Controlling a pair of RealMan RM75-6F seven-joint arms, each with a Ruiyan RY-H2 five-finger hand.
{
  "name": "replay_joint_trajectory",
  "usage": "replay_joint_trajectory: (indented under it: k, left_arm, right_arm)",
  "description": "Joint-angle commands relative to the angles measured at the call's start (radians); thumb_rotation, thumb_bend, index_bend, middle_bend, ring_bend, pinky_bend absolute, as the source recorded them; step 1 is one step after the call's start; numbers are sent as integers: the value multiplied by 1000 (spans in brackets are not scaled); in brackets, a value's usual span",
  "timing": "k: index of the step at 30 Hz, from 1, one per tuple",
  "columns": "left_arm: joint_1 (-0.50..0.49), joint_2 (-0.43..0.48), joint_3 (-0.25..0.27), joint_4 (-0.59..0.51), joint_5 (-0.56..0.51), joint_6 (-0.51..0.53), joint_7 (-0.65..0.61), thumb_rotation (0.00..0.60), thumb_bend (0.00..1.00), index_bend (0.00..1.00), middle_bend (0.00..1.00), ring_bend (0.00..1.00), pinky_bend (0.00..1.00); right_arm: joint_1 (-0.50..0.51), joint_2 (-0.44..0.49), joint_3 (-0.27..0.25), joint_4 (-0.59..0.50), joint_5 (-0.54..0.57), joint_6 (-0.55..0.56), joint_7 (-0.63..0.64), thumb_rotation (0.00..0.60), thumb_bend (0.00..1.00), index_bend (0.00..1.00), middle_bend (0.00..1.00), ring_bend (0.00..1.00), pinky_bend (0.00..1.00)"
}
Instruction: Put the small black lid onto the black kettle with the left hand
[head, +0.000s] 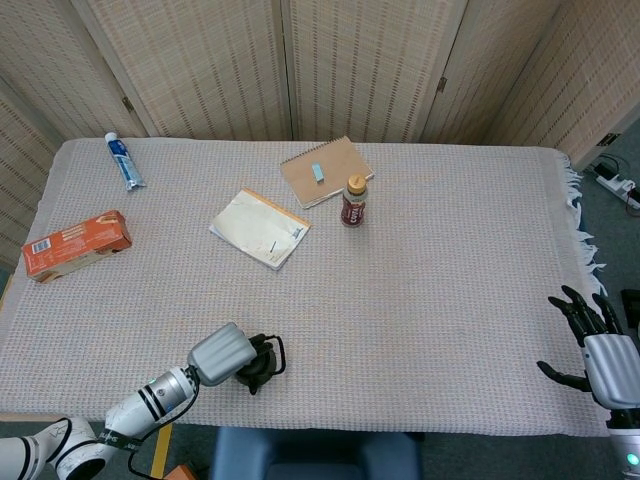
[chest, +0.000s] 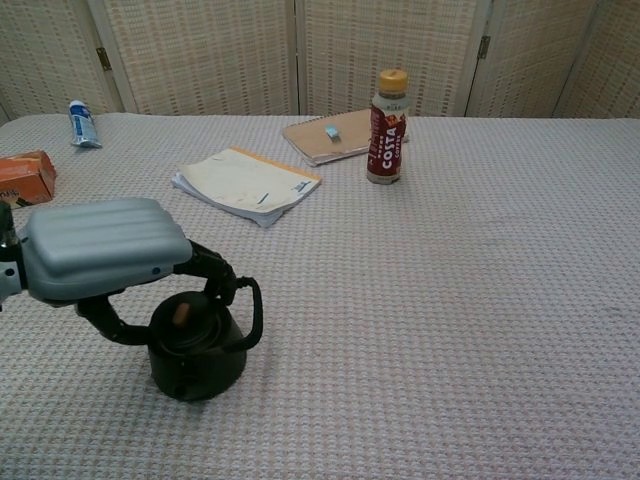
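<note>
The small black lid with its brown knob (chest: 181, 315) is sitting on top of the round black metal kettle (chest: 197, 352), near the front edge of the cloth-covered tabletop (chest: 450, 300). The grey left hand (chest: 105, 247) is hovering just above it, its dark fingers (chest: 215, 272) curling around the lid; I cannot tell whether they are gripping it. The right hand (head: 598, 345) is hovering over the tabletop's right edge, fingers spread and holding nothing.

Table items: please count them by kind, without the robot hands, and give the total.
Kettle with lid: 1
Notebooks: 2, white and brown
Drink bottle: 1
Orange box: 1
Tube: 1
Small blue item on the brown notebook: 1
Total: 7
</note>
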Motion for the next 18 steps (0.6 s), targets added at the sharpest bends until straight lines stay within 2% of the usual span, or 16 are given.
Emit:
replay_joint_trajectory:
  k: [1, 18]
  left_arm:
    - [1, 3, -2, -7, -2, 1, 4, 600, 237, 232, 341, 829, 903]
    - [9, 19, -5, -58, -31, -6, 58, 600, 229, 110, 232, 815, 903]
  right_arm:
    - [0, 0, 1, 1, 0, 0, 2, 600, 0, 139, 95, 196, 3]
    - [4, -2, 2, 10, 2, -5, 11, 600, 0, 139, 94, 197, 3]
